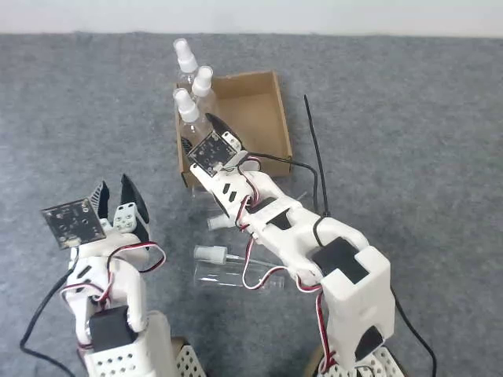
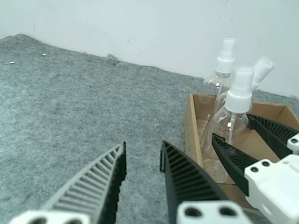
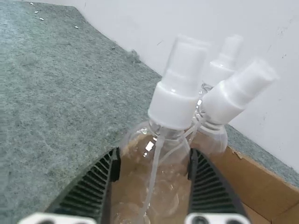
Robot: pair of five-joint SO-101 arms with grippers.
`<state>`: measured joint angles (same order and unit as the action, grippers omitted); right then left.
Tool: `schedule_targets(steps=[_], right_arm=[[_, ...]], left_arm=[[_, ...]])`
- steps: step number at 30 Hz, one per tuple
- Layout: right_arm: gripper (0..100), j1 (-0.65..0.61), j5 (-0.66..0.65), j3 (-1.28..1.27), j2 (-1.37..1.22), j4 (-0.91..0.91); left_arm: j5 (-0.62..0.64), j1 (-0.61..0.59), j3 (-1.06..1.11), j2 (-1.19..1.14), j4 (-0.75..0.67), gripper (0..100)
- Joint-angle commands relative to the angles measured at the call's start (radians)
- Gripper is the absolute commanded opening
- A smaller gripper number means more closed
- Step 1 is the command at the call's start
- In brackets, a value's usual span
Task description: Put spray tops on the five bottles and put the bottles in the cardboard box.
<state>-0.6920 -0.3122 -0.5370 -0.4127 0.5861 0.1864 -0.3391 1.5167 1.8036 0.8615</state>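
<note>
Grey carpet, white wall behind; R gripper (image 3: 153,156) is at a bottle (image 2: 231,116) standing in the box (image 1: 251,110) by the wall on the L arm's side, jammed right up vs two other bottles (image 1: 203,82). Its long axis is vertical, spray top up. Risk imo: if the jaws back off skewed, it tips & takes the neighbours w/ it. L gripper (image 2: 143,147) hangs open over carpet, two lying bottles (image 1: 236,271) near the R arm.
</note>
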Motion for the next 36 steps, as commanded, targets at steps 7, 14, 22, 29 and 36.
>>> schedule_targets(steps=[7,14,22,29,36], right_arm=[[19.5,-0.007,0.058,0.011,0.008,-0.082],[20.2,-0.007,0.080,0.012,0.008,-0.099],[20.8,-0.007,0.083,0.003,0.044,-0.110],[28.6,-0.002,0.183,-0.021,0.133,-0.231],[28.7,-0.004,0.192,-0.021,0.173,-0.249]], left_arm=[[-0.005,-0.005,-0.016,0.018,-0.037,11],[-0.005,-0.005,-0.016,0.018,-0.037,11],[-0.005,-0.005,-0.016,0.018,-0.037,11],[-0.005,-0.005,-0.016,0.018,-0.038,11],[-0.005,-0.005,-0.016,0.018,-0.038,11]])
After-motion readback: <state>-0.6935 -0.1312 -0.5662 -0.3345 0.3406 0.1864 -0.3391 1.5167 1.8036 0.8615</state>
